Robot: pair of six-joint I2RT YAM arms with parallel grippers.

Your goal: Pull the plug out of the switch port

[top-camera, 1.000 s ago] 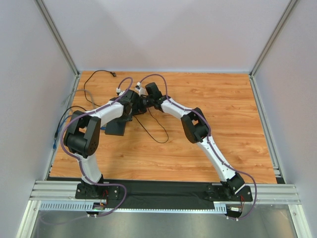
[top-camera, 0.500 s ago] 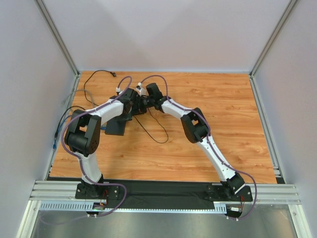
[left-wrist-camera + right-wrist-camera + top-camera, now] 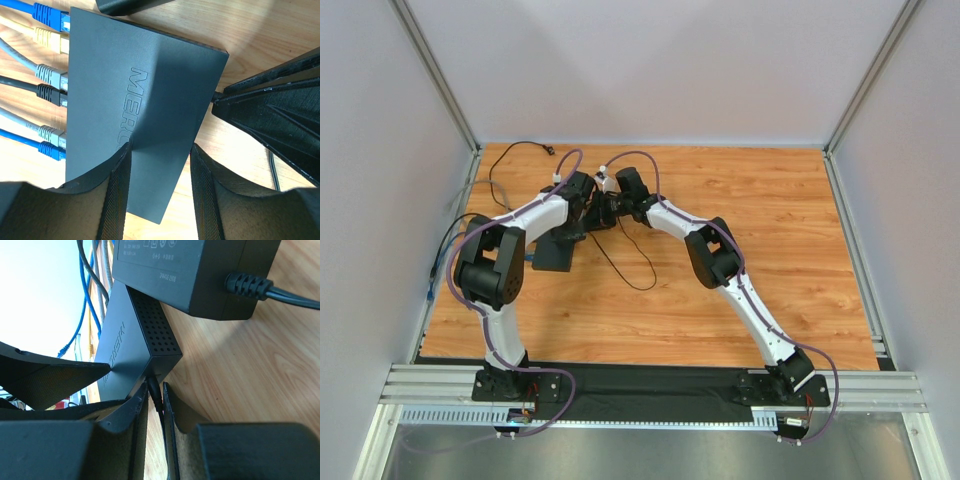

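**Step in hand: gripping the plug before extraction.**

- **Right gripper:** My right gripper point(image 3: 156, 395) has its jaws set narrowly either side of the plug point(image 3: 152, 385). I cannot tell whether the pads bear on it.
- **Plug location:** The plug is a slim black barrel. It enters the switch port point(image 3: 149, 375) at the near corner of the switch point(image 3: 122, 350), beside the perforated side wall, at 6 o'clock in the right wrist view.
- **Left gripper:** My left gripper point(image 3: 161, 150) is closed on the switch, holding it. Its mesh-textured fingers point(image 3: 117, 195) sit over the matte, embossed lid.
- **Other items:** Network cables point(image 3: 45, 75) fill the 9 o'clock edge. The smooth adapter brick point(image 3: 195, 270) lies at 12 o'clock.

**Next move:** Confirm the clamp, then draw straight back along the socket axis. The switch may slide on the wood-grain surface point(image 3: 240, 370), so keep it braced.
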